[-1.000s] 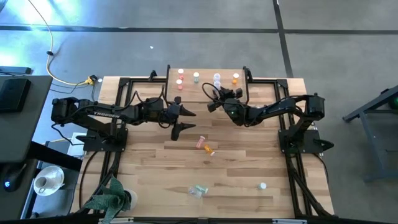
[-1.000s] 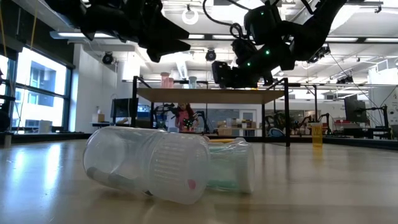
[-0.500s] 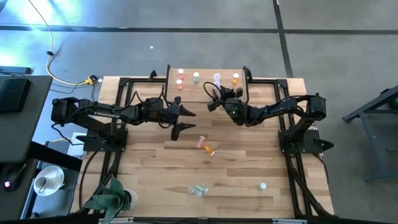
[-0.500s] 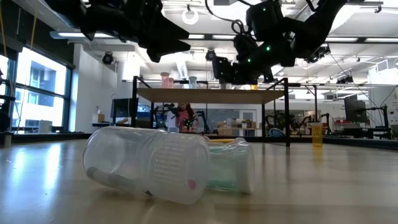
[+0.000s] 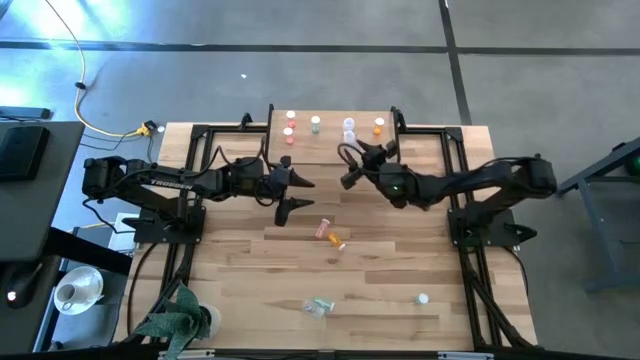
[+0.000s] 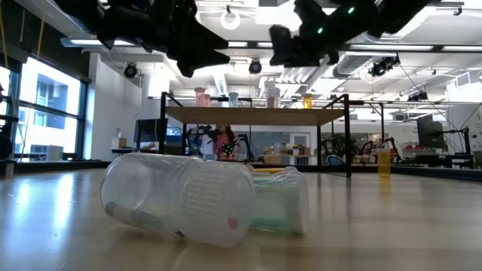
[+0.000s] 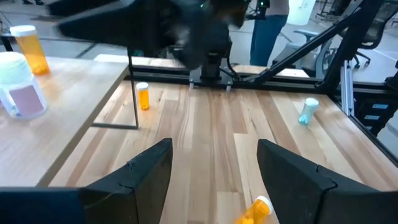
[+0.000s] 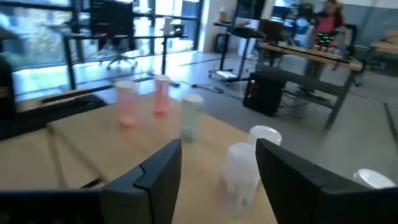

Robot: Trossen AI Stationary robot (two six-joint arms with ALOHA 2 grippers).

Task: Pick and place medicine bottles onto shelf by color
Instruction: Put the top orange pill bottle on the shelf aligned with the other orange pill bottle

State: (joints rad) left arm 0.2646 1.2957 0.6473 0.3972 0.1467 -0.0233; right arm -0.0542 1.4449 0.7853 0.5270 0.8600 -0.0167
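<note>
The right hand (image 5: 347,178) hangs empty with fingers spread just off the shelf's (image 5: 330,150) front edge, near the clear bottles (image 5: 349,128) grouped by color. The left hand (image 5: 292,192), also spread, hovers over the surface, seemingly poised above the pink and orange bottles (image 5: 328,234) lying mid-surface

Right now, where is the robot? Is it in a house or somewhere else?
Probably not a house; it looks like a robotics lab or workshop. There are ceiling strip lights, more work tables with equipment in the big room behind, and two robot arms over a wooden table sorting tiny medicine bottles.
</note>
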